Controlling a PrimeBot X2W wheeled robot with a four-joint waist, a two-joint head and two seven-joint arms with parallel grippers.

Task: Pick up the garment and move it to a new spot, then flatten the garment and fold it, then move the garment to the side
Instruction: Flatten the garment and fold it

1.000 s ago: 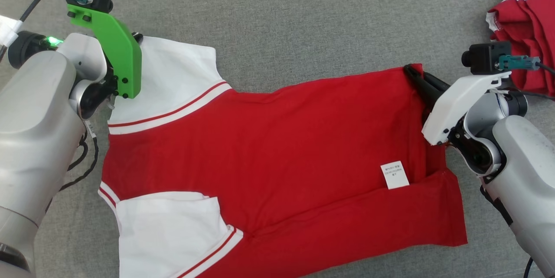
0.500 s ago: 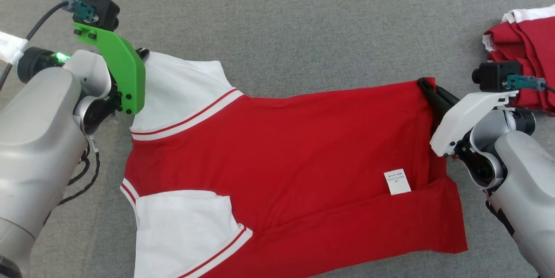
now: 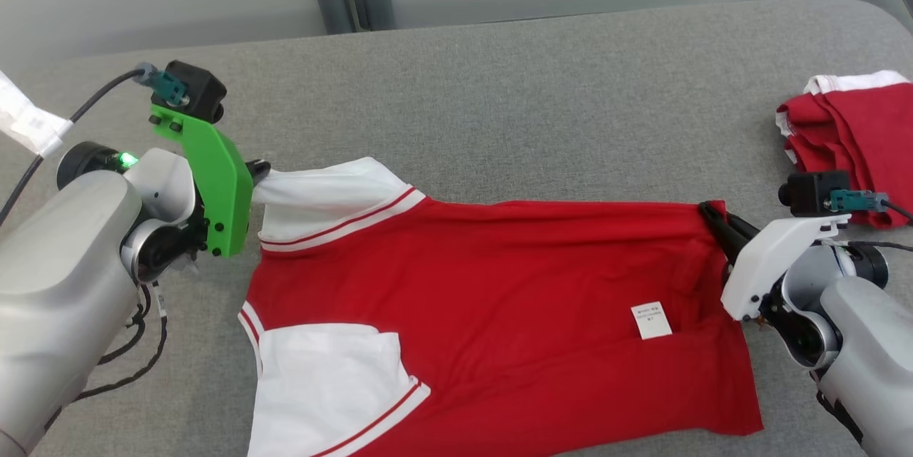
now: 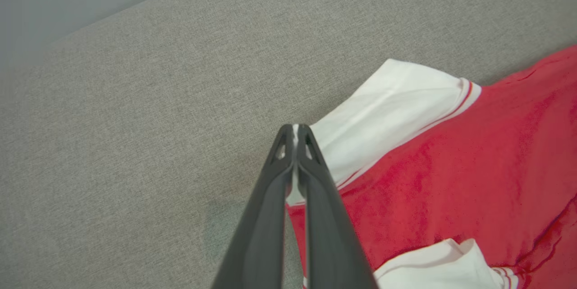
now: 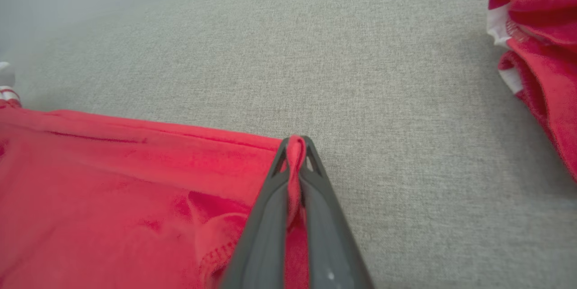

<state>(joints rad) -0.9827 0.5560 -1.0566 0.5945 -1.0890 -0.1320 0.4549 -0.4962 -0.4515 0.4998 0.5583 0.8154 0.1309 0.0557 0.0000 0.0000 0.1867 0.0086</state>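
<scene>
Grey fabric surface [image 3: 542, 86], red-and-white garment [image 3: 499, 286]

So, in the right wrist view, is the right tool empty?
No, the right tool is clamped shut on a pinched corner of the red-and-white short-sleeved fabric shirt.

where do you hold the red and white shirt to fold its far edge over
By its far corners: white sleeve tip from the left end, hem corner from the right. The shirt lies spread lengthwise, so end pinches keep that edge taut. The left gripper and right gripper are shut there.
</scene>
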